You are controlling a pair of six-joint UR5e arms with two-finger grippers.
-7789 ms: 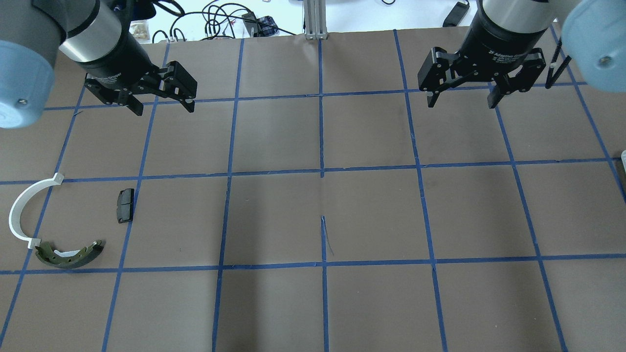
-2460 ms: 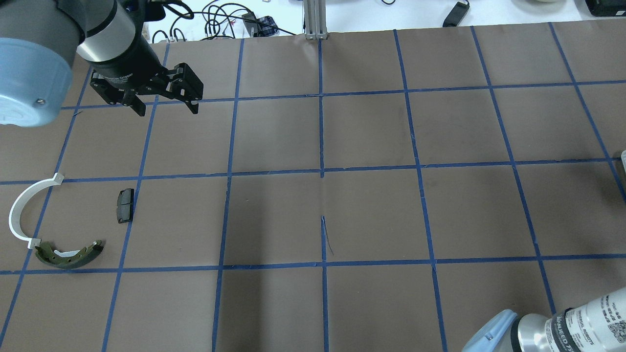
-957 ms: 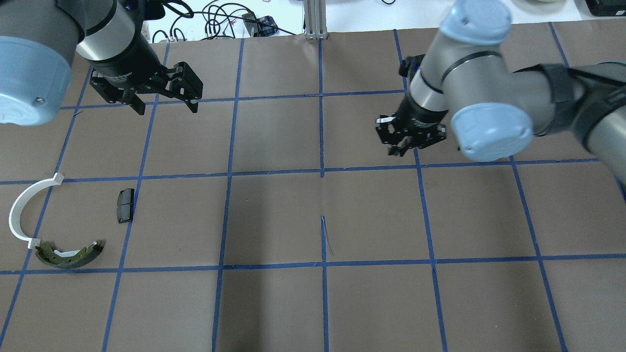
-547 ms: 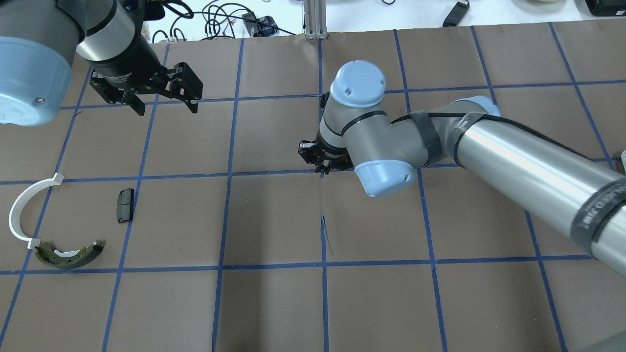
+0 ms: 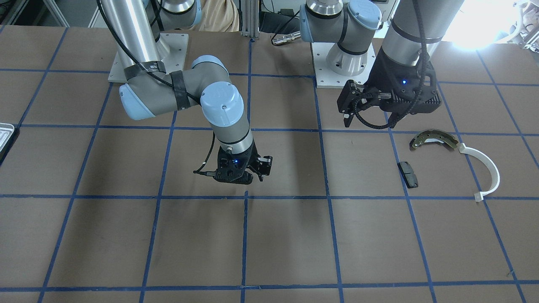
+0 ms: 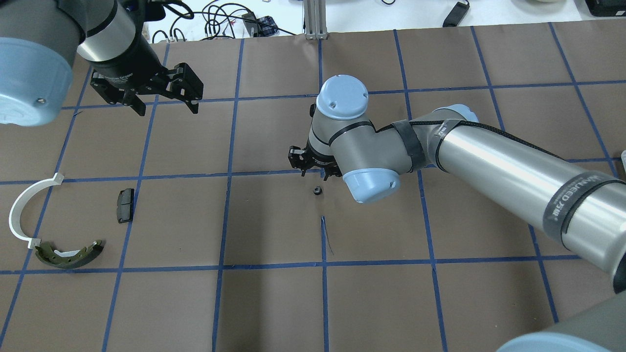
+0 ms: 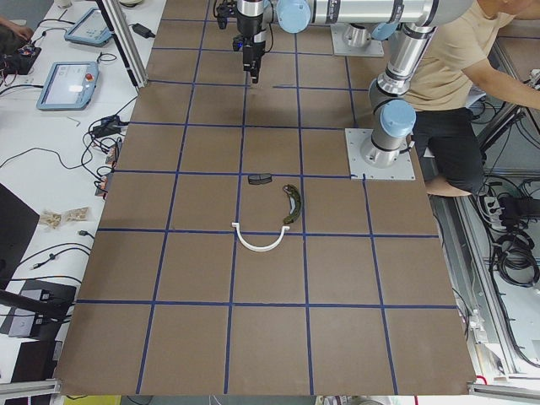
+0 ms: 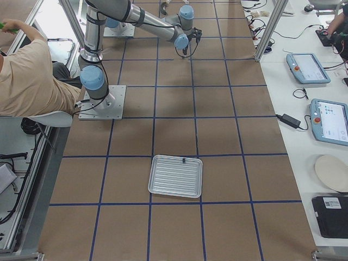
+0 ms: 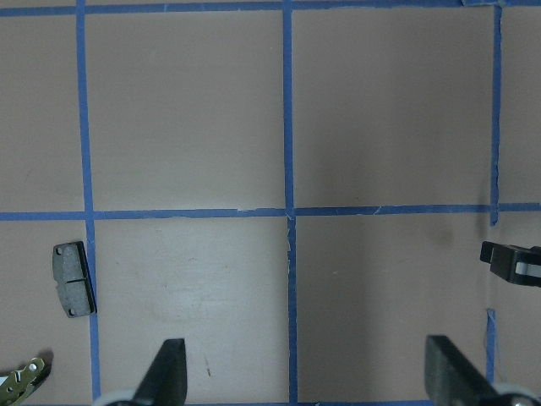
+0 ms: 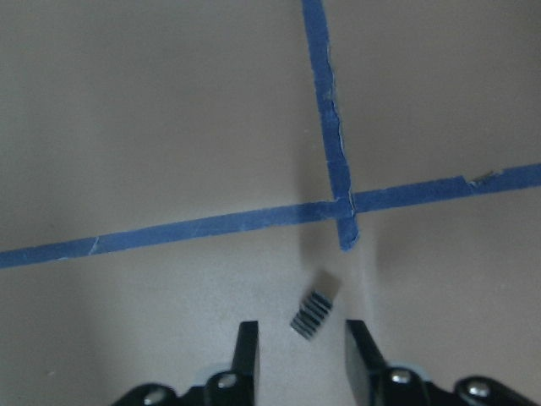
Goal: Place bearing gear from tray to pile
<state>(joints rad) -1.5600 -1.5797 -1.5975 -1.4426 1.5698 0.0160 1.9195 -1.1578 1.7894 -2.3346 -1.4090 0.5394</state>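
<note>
The bearing gear [image 6: 317,190] is a small black toothed part. It is free of the fingers, on or just above the brown paper near a blue tape crossing at the table's middle. In the right wrist view it [image 10: 313,315] shows between and just beyond the parted fingertips. My right gripper [image 6: 313,168] hangs over it, open. The pile lies far to the left: olive brake shoe [image 6: 68,254], white half-ring [image 6: 22,210], black pad [image 6: 125,205]. My left gripper [image 6: 164,100] is open and empty, above and behind the pile. The tray [image 8: 175,175] lies at the right end.
The table is brown paper with a blue tape grid. The tray's edge [image 5: 5,134] just shows at the side of the front-facing view. Cables and an aluminium post [image 6: 313,19] lie past the far edge. A seated person [image 7: 456,93] is beside the robot bases.
My right arm has swung from the right side to the table's middle. Its gripper has parted and the gear now shows loose below it. The left arm has not moved.
</note>
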